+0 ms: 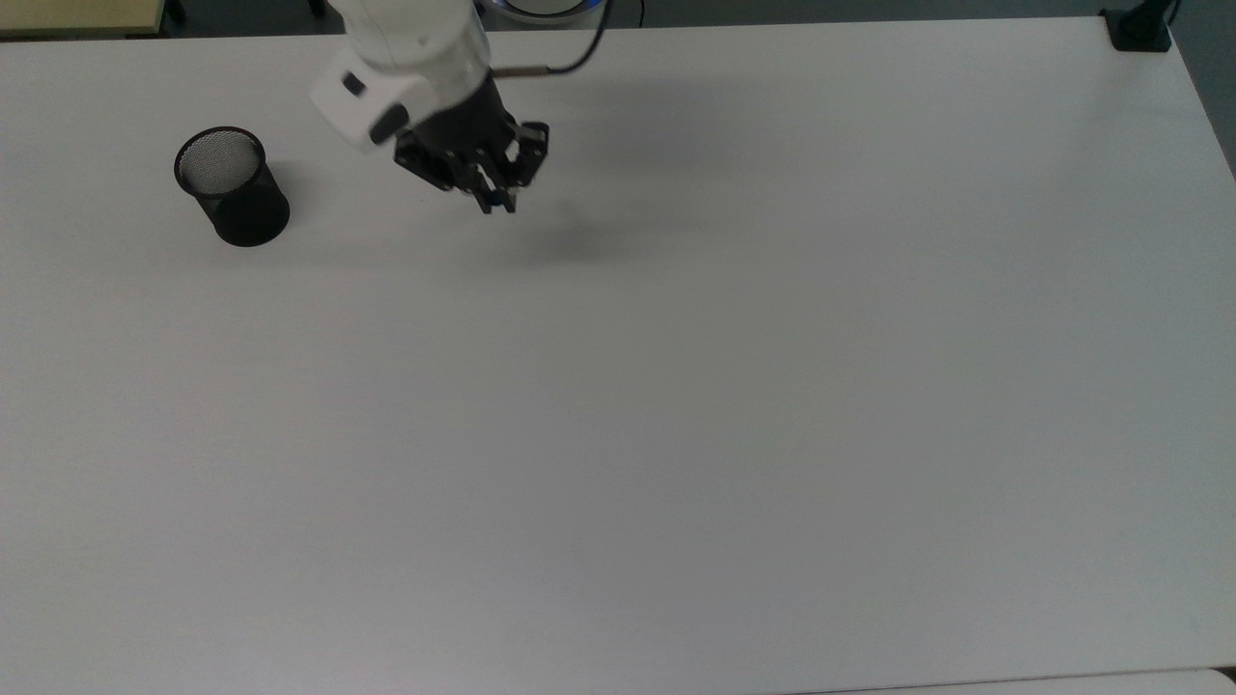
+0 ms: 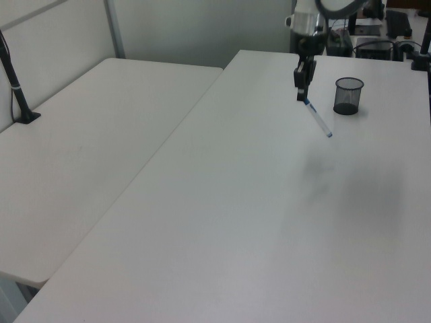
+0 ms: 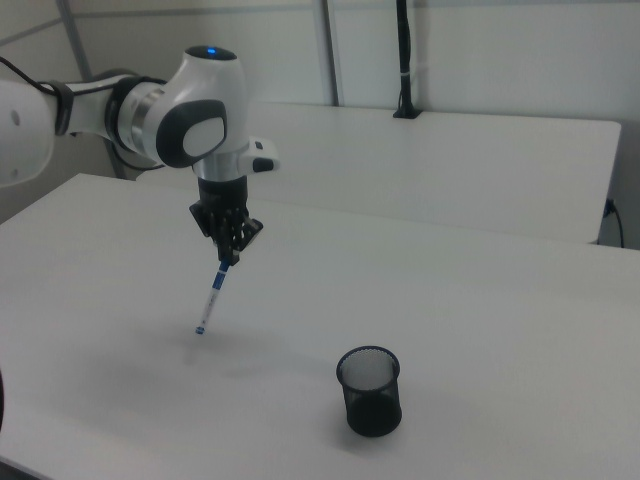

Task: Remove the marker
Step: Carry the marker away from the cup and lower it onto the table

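The white table (image 1: 734, 405) spreads under me as one broad bare surface, with a second white table (image 2: 87, 148) butted along its edge on the left view's left. My arm (image 3: 170, 120) reaches in over the far side of the table, white-shelled down to the wrist, and points almost straight down. The black mesh cup (image 1: 232, 186) stands upright on the table, well apart from me, toward the top view's left; in the right view it sits nearer the camera, at the right view's lower right (image 3: 370, 390). My gripper (image 1: 494, 198) hangs above the tabletop with its fingers pinched onto the upper end of the marker (image 2: 316, 118). The marker is clear of the cup and off the table, hanging tilted from my grip, its white barrel slanting down to a blue tip that ends above the surface (image 3: 212, 297). A soft shadow (image 1: 579, 241) lies on the table just beside me.
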`<state>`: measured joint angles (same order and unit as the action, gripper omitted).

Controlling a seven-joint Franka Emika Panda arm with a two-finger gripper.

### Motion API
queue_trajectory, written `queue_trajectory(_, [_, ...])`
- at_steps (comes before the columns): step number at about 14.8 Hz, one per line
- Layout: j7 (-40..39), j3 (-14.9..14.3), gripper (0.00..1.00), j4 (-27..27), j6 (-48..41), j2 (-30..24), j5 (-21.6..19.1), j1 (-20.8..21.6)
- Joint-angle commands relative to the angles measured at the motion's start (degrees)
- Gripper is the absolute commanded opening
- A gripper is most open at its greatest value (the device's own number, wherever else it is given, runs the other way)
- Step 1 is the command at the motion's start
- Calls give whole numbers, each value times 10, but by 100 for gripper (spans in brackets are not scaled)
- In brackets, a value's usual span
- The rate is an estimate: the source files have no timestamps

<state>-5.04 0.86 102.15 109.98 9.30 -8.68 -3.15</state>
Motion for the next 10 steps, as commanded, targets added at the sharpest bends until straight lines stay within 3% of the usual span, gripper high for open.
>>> queue_trajectory(1, [35, -2, 0, 10, 56, 41, 9, 32])
queue_trajectory(8, [78, -2, 1, 24, 153, 97, 51, 60])
queue_trajectory(9, [78, -2, 6, 26, 160, 100, 52, 60])
queue_trajectory(10, [79, -2, 39, 26, 171, 101, 51, 58])
